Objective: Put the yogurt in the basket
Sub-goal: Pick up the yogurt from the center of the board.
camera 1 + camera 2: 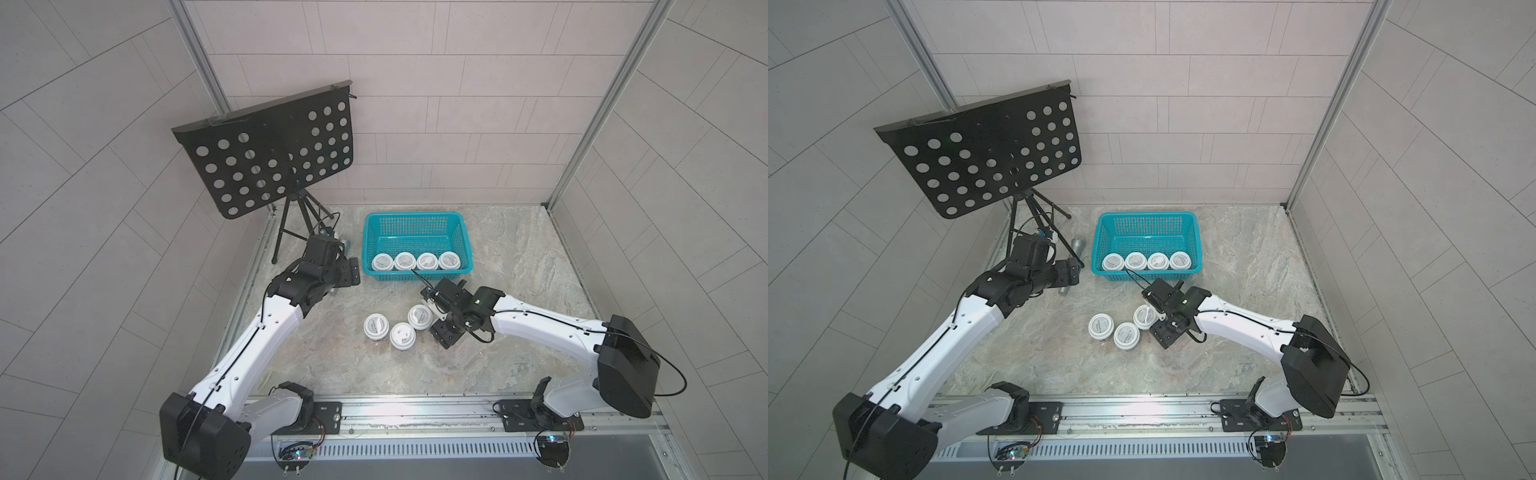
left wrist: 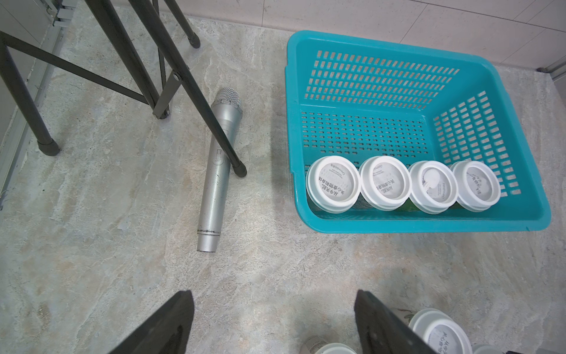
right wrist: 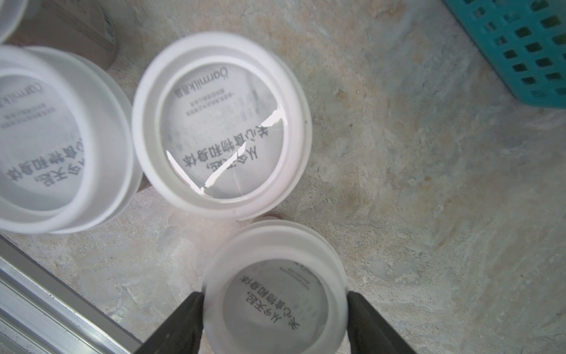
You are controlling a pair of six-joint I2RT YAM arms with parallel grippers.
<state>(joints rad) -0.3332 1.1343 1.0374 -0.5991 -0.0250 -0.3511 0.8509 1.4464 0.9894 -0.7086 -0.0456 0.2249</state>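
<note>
white-lidded round yogurt cup sits between right pincer fingers; i cannot tell if clamped. a loose hold could drop it onto the neighbouring cup. left pincer apart, empty.

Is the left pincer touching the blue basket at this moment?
Apart. In the left wrist view, a strip of bare table lies between the open left pincer and the near rim of the basket.

Right wrist view: the yogurt cup between the right gripper fingers is blurred; it, a neighbouring cup and the basket are cropped by the frame edge. In both top views the microphone lies mostly behind the left arm, and lid print is too small to read.
</note>
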